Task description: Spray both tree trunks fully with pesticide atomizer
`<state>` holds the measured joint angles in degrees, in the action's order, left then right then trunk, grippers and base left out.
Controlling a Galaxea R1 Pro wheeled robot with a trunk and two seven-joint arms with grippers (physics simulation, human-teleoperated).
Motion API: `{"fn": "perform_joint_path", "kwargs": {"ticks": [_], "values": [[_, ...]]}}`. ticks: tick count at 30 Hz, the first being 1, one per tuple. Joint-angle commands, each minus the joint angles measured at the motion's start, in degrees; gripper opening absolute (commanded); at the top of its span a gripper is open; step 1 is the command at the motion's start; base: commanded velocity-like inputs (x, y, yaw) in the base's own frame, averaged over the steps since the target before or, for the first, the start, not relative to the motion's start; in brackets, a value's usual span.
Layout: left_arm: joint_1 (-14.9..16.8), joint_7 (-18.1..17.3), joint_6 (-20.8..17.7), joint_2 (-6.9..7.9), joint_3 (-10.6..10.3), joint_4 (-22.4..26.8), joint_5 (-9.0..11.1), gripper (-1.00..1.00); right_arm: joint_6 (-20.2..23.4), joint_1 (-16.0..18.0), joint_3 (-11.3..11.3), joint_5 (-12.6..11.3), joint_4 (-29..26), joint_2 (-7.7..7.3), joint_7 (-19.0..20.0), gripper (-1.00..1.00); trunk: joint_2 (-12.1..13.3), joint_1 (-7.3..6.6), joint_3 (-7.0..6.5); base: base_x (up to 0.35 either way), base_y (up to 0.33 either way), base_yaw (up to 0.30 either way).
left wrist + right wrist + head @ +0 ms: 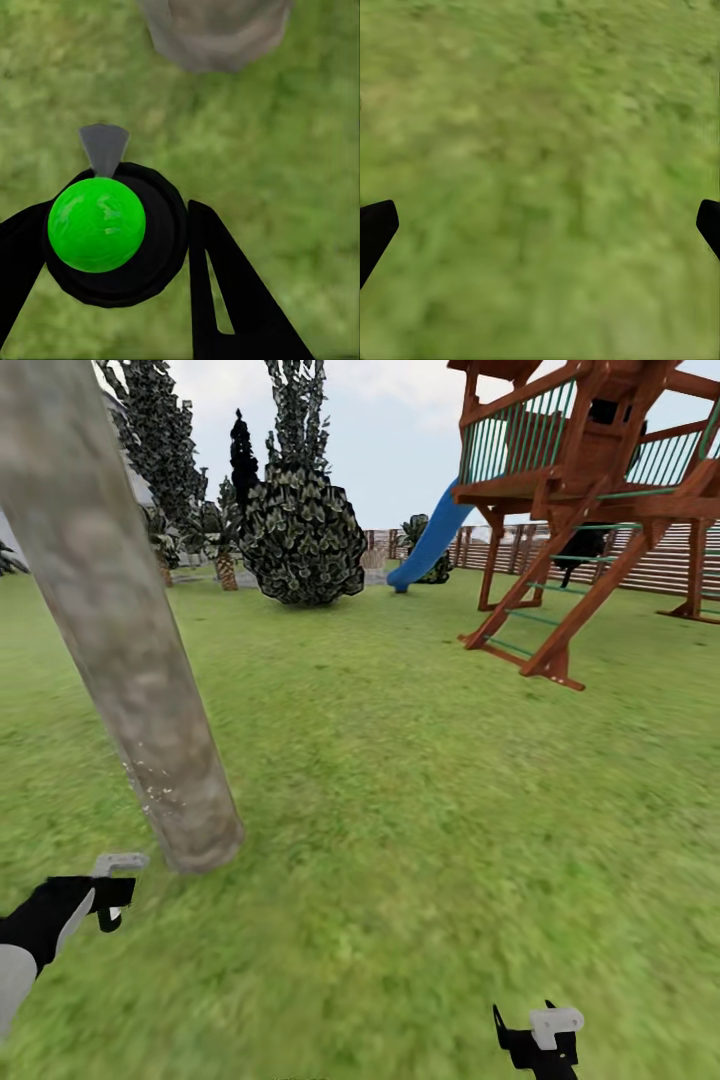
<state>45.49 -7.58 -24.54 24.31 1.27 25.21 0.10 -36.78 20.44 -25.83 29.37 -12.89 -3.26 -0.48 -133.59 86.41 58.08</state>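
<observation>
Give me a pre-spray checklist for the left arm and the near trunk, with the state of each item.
1. Atomizer held between the left end effector fingers: ok.
2. Grey nozzle points toward the tree trunk: ok.
3. Trunk close to the left end effector in the head view: ok, base just beyond it.
4. Right end effector open and empty over grass: ok.
5. Trunk covered with pesticide: cannot tell.
6. Second tree located: cannot tell.

Tree trunk (120, 630) near left on lawn (420, 810); play tower (590, 490) far right; fence (640, 560) behind it.
</observation>
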Motion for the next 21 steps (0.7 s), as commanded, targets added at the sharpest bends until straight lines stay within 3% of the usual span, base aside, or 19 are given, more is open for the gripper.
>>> {"fn": "perform_joint_path", "kwargs": {"ticks": [1,5,7,10,12,16,19,21], "values": [[0.04,2.25,-0.21,-0.65,0.15,-0.60,0.39,-1.00,-0.22,0.04,-0.45,0.60,0.04,0.01,-0.05,1.00,-0.02,-0.01,0.05,0.000,-0.275,0.278],[0.04,8.79,0.26,-4.99,0.14,-2.14,0.77,-1.00,-0.22,0.04,-0.45,0.60,-0.02,0.01,-0.05,1.00,-0.02,-0.01,0.05,0.000,-0.275,0.128],[0.04,10.80,4.41,-6.51,0.17,-2.40,0.87,-1.00,-0.22,0.04,-0.45,0.60,-0.03,0.01,-0.05,1.00,-0.02,-0.01,0.05,0.125,-0.251,0.008],[0.04,11.72,7.58,-6.89,0.23,-5.88,0.91,-1.00,-0.22,0.04,-0.45,0.60,0.00,0.01,-0.05,1.00,-0.02,-0.01,0.05,0.204,-0.214,0.002],[0.04,11.94,8.12,-6.82,1.95,-7.23,1.60,-1.00,-0.22,0.04,-0.45,0.60,-0.03,0.00,-0.05,1.00,-0.02,-0.01,0.05,0.237,-0.189,0.000],[0.02,12.32,8.32,-6.55,2.34,-7.42,1.63,-1.00,-0.22,0.04,-0.45,0.56,-0.03,-0.07,-0.05,1.00,-0.02,-0.01,0.05,0.239,-0.187,0.000],[0.04,18.69,8.11,-6.70,2.28,-6.71,1.66,-1.00,-0.22,0.04,-0.48,0.52,-0.07,-0.07,-0.05,1.00,-0.02,-0.01,0.05,0.212,-0.205,0.030],[0.04,20.74,8.15,-6.77,2.32,-6.68,1.86,-1.00,-0.22,0.04,-0.47,0.52,-0.06,-0.08,-0.05,1.00,-0.02,-0.01,0.05,0.182,-0.223,0.210]]}}
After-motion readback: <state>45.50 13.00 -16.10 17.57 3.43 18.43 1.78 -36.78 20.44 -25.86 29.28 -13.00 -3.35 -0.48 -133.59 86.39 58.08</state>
